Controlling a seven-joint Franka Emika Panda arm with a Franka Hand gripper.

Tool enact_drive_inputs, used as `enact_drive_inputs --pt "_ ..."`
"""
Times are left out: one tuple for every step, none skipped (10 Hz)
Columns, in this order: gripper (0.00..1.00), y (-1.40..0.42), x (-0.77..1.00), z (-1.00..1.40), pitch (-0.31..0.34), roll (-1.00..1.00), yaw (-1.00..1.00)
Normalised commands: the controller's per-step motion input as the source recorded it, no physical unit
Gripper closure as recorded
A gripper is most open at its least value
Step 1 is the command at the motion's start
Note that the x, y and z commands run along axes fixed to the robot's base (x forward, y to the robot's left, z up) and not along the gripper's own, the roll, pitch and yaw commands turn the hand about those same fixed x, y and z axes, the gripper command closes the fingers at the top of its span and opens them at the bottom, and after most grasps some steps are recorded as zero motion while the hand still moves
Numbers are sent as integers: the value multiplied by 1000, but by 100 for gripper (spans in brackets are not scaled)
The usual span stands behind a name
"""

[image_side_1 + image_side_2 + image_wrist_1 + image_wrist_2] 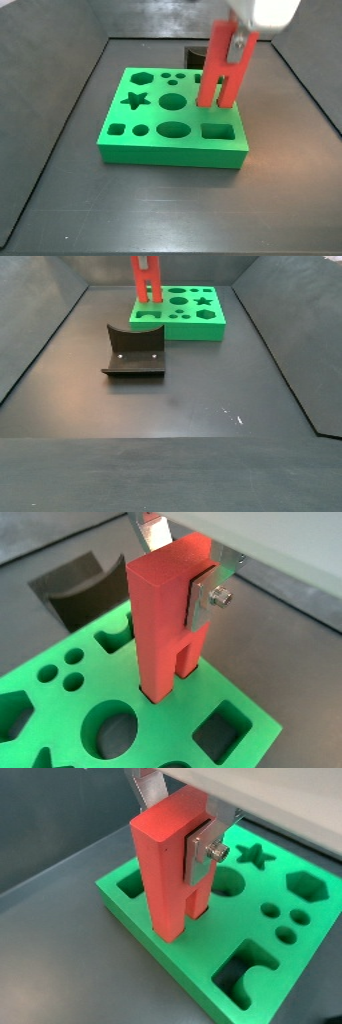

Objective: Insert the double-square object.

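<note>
A dark grey floor with low walls surrounds the work. The fingers (pixel 205 594) of the gripper (pixel 187 828) are clenched on the double-square object (pixel 223 72), held upright with its lower ends at the green block (pixel 171 118), at that block's edge, in the middle row of holes. My worry: a slight tilt could jam the legs on the hole's rim. The floor around the green block looks flat and matte.
</note>
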Motion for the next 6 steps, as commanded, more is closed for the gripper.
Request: enact_drive_inputs --pt "100 -83 0 -340 -86 0 360" --pt "100 -89 0 -314 -89 0 157" --pt "100 -103 0 -280 -67 0 31" --pt "100 -80 17 -283 -27 0 -6" --pt "100 -91 23 -329 -39 0 -111" --pt "100 -77 17 -357 -51 0 -186"
